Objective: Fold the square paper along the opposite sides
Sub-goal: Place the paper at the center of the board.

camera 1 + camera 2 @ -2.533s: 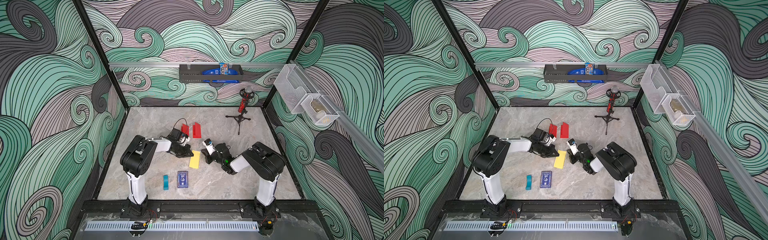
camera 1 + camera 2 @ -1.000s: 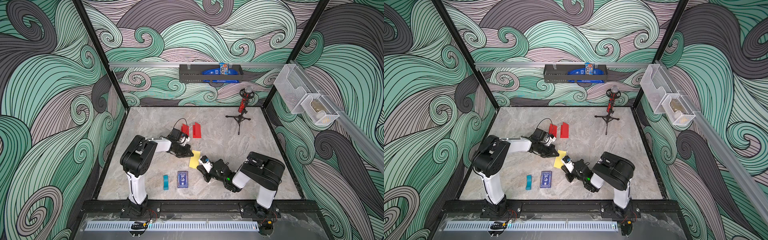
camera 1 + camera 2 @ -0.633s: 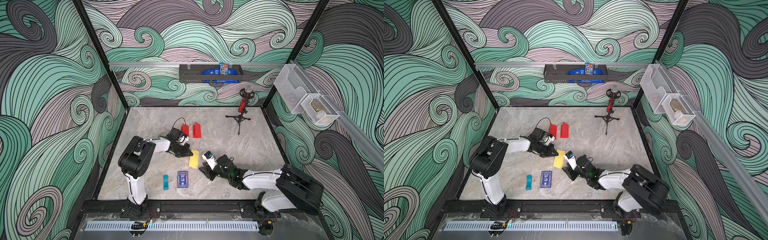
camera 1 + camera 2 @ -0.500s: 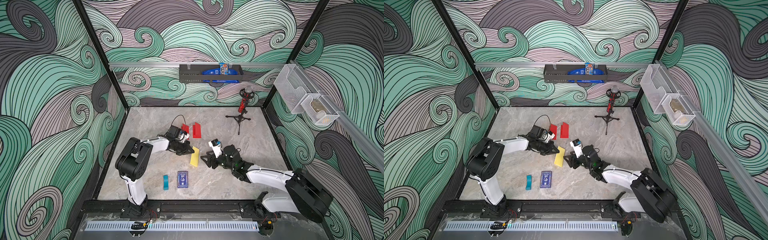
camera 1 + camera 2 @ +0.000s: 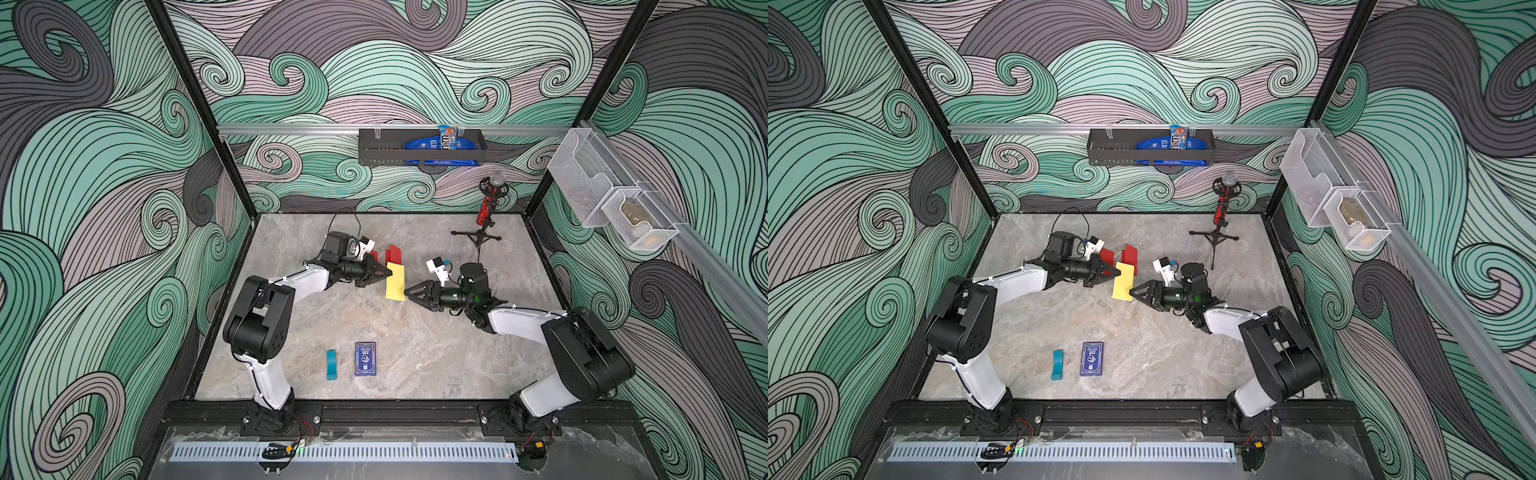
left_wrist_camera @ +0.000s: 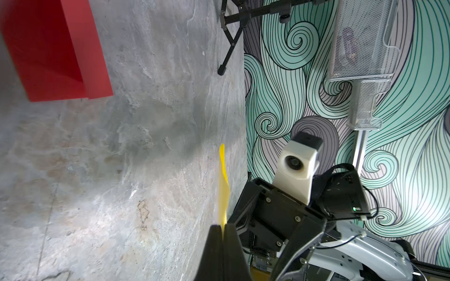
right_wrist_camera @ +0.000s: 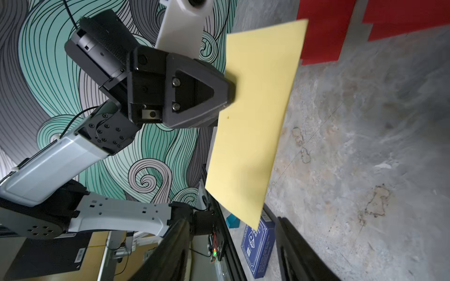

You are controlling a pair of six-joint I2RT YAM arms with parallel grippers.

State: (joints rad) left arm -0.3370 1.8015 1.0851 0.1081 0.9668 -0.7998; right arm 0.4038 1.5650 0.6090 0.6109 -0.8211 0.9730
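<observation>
Yellow paper (image 5: 395,282) hangs clear of the worktop (image 5: 415,357), pinched on one long edge by the closed left tool (image 5: 387,273); the right tool (image 5: 409,291), jaws apart, faces the opposite long edge, its tips just beside the paper's near corner

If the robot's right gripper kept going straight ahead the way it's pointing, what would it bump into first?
The right gripper would most likely hit the yellow paper first; it hangs just ahead, pinched by the left gripper. Depth is a little unclear.
</observation>
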